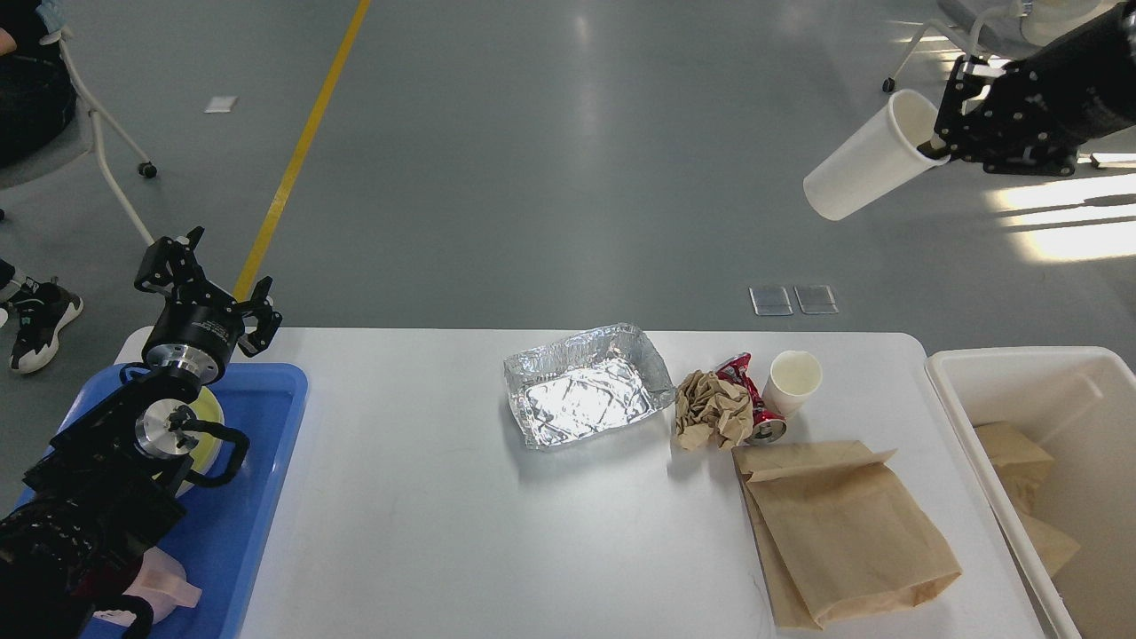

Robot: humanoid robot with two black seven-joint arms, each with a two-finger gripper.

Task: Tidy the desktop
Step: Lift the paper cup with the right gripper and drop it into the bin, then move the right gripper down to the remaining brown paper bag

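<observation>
The right pincer [934,146] is pinching a paper cup [865,160] by its rim — light, crushable — high above the desk [444,532].

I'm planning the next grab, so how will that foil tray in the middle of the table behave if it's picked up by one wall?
The foil tray is probably very light. Its wrinkled, uneven walls suggest thin foil, so a pinched wall would likely bend or crush rather than lift stiffly.

1. On your desktop [426,532], the foil tray [581,386] sits left of the crumpled paper [710,410], can [754,404] and cup [792,380].
2. The paper bag [843,532] lies nearer you.
3. The bin [994,362] stands right.
</observation>
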